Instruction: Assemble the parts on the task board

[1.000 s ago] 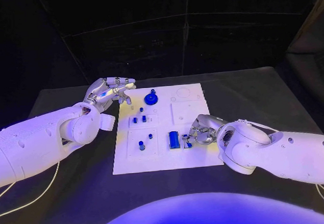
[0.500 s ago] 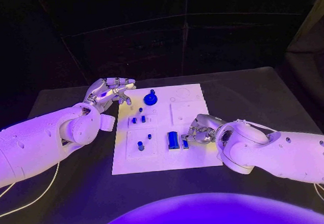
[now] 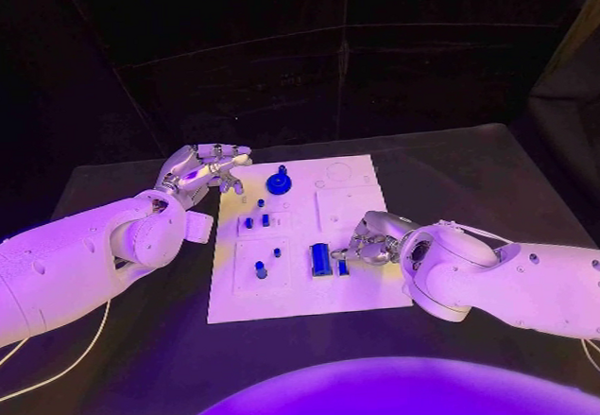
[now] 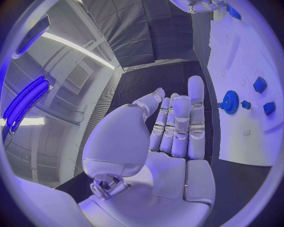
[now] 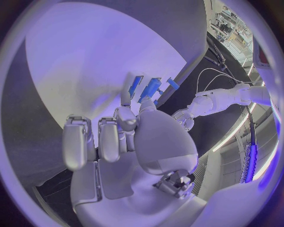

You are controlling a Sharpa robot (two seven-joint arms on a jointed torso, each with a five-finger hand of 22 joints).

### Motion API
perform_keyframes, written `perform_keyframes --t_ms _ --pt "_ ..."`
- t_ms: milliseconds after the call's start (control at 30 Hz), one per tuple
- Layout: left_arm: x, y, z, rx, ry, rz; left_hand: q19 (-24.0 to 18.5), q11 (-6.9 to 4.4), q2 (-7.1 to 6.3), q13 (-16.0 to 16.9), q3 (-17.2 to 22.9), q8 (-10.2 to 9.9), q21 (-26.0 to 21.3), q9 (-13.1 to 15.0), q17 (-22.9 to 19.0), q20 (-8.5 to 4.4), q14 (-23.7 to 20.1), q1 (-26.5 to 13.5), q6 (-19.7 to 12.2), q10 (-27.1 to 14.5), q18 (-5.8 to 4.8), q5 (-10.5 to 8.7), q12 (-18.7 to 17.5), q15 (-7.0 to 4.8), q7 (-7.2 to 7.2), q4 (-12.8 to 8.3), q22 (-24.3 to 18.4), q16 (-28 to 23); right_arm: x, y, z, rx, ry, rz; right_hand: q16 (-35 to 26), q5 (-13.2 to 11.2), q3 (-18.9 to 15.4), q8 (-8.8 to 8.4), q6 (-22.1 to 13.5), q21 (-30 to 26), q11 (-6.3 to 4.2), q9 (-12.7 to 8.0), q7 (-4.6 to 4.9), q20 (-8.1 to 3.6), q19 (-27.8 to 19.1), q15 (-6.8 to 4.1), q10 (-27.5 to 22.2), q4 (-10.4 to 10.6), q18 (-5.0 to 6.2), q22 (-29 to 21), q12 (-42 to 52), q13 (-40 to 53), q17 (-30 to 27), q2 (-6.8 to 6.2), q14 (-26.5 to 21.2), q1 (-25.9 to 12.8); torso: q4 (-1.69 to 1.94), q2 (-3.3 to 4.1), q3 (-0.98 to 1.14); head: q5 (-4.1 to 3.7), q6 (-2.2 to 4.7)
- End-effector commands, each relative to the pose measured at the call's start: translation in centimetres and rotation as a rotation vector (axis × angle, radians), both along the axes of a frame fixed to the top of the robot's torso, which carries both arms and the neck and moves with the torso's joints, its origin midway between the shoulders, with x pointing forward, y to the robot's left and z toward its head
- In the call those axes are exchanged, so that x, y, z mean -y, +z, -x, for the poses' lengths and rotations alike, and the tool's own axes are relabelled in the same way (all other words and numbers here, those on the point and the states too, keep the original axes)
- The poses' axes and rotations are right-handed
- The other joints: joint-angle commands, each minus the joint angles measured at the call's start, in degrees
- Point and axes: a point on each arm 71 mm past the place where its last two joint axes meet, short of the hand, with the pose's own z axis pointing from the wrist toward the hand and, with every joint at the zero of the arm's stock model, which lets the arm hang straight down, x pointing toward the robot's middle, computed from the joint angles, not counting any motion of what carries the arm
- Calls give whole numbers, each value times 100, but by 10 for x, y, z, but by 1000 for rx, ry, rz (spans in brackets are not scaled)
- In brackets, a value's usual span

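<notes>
The white task board lies mid-table. On it stand a blue gear, several small blue pieces such as one near the gear, a blue block and a narrow blue piece. My right hand sits at the board's right side with its fingertips against the narrow piece; a pinch cannot be made out. My left hand hovers by the board's far left corner, fingers straight and holding nothing, with the gear beside it.
The black table runs round the board on all sides. A white cable lies on the table near my left arm. Recessed outlines mark the board's right half.
My right hand's fingers have shifted slightly at the narrow blue piece, which sits a touch lower. The left hand has stayed put.
</notes>
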Motion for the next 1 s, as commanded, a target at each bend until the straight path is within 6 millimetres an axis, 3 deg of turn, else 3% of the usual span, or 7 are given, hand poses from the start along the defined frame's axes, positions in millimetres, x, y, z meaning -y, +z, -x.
perform_keyframes --t_ms 33,200,333,633,767,833,1000 --pt "1 1 0 2 -10 10 9 16 29 -1 -45 21 -28 -6 -5 23 -51 -18 -28 -34 79 21 17 -9 5 0 -6 -29 0 2 1 11 19 -12 15 22 -13 -23 3 -5 21 23 16 -33 66 -16 19 -40 -67 869 -42 7 22 -2 321 95 -5 -1 4 -4 4" --pt "1 1 0 3 -9 10 9 16 29 -1 -45 21 -28 -6 -5 23 -51 -18 -28 -34 79 21 17 -9 5 0 -6 -29 3 5 1 34 30 -47 -40 128 -10 -75 -65 -73 40 53 45 -27 2 -4 -52 -184 -45 798 -195 -71 -60 -36 303 408 -6 -5 7 -4 11" --pt "-1 1 -1 5 -3 8 9 16 29 -1 -45 21 -28 -6 -5 23 -51 -18 -28 -34 79 21 17 -9 5 0 -6 -29 13 9 0 51 43 -167 -179 259 -113 -362 -574 -179 195 -21 235 45 -97 108 -482 -168 -16 685 -1044 -653 -263 -133 255 481 -20 -11 20 41 2" --pt "-6 0 -2 3 27 17 14 23 27 -4 -123 46 -51 -6 -35 35 -59 -140 -49 -58 77 19 63 4 7 83 -28 -19 49 35 -43 96 -47 -562 -633 270 -72 -643 -1048 -619 360 -90 428 206 -473 254 -853 -269 122 225 -1662 -1147 -871 37 125 851 -65 -78 2 -14 81" --pt "-10 -3 -3 -8 60 45 18 16 -21 3 -304 84 -86 -2 -97 48 -83 -306 -54 -66 79 16 130 10 -11 211 -59 -22 61 45 -66 135 -102 -699 -2073 194 -104 -713 -1078 -1810 413 -95 478 257 -1425 302 -1421 -372 439 -964 -2692 -1942 -2630 112 -401 1020 -108 -143 -6 17 154" --pt "-12 -4 -5 -7 79 56 6 -7 -48 10 -417 121 -116 5 -168 45 -126 -359 -30 -48 83 14 179 -2 -46 265 -82 -46 66 47 -79 148 -134 -766 -3502 167 -142 -757 -1087 -3394 491 -102 544 323 -2578 388 -1747 -401 763 -2434 -3283 -2423 -4019 161 -983 1109 -135 -203 -25 14 222" --pt "-18 -6 -10 1 128 64 -321 -28 -30 -20 -654 144 -400 -12 -653 61 -647 -336 -38 -33 74 14 217 10 -94 356 -240 -433 71 44 -105 172 -184 -883 -5277 105 -199 -960 -1180 -4861 850 -219 816 649 -3238 796 -2257 -563 728 -3433 -4462 -3625 -4899 194 -1856 1385 -159 -343 -71 33 367"
